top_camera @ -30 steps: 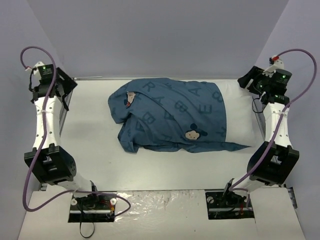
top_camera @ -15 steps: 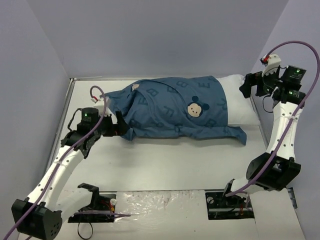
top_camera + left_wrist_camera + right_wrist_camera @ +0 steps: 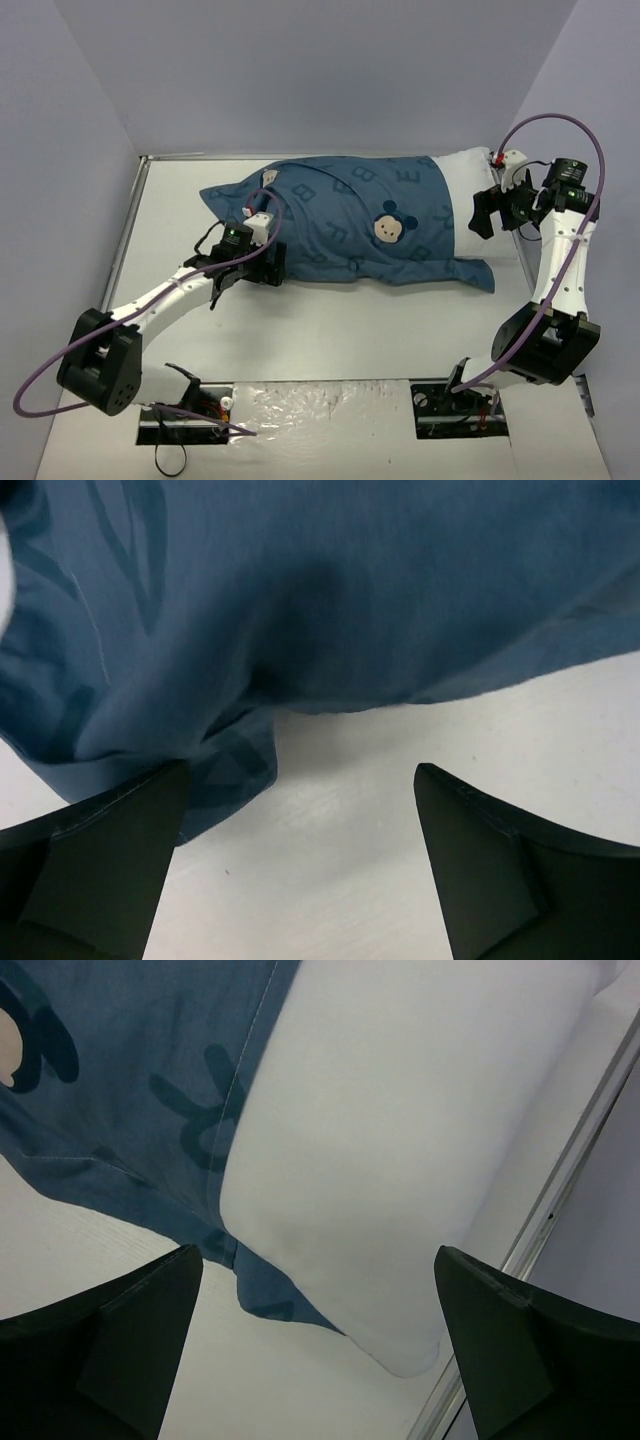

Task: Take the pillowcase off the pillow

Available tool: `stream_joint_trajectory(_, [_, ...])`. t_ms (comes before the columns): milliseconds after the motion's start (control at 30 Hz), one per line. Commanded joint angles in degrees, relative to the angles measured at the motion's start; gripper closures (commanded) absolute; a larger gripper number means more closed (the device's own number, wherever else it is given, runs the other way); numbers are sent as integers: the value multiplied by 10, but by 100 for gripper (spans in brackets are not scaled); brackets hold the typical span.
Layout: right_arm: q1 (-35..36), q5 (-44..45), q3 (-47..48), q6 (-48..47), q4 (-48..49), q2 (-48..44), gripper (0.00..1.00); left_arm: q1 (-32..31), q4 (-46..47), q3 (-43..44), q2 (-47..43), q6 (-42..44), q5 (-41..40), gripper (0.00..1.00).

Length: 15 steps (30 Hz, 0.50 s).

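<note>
The pillowcase (image 3: 340,215) covers the pillow (image 3: 478,195) except its bare right end, and the left gripper (image 3: 300,790) and the right gripper (image 3: 318,1260) are both released beside the pillow, so I judge almost everything remains.

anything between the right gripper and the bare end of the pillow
Nothing visible. The right gripper is open, and the white end of the pillow lies directly before its fingers. The pillowcase hem lies off to one side.

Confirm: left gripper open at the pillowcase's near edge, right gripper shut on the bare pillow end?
No: the right gripper is open, not shut; the right wrist view shows its fingers spread before the bare pillow end. The left gripper is open at the near edge of the pillowcase.
</note>
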Motion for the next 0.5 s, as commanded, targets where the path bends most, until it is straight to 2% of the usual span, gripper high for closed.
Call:
stream_joint_trajectory(0, [-8, 12, -3, -32, -17, -3, 3, -2, 52, 54, 27, 57, -41, 5])
stream_joint_trajectory(200, [-25, 52, -24, -44, -2, 35, 5, -1, 71, 74, 70, 107, -49, 4])
stream_joint_trajectory(267, [-26, 43, -31, -36, 12, 67, 4, 2, 81, 73, 88, 116, -31, 0])
stream_joint_trajectory(300, [-26, 41, -36, -31, 29, 78, 4, 5, 83, 75, 108, 118, -15, 5])
stream_joint_trajectory(400, [-21, 33, -42, -19, 60, 111, 5, 15, 107, 79, 140, 111, 17, 30])
stream_joint_trajectory(433, [-20, 11, -47, -19, 69, 121, 9, 19, 111, 77, 148, 101, 23, 53])
stream_joint_trajectory(467, [-17, 3, -52, -16, 71, 127, 13, 21, 112, 76, 149, 97, 24, 63])
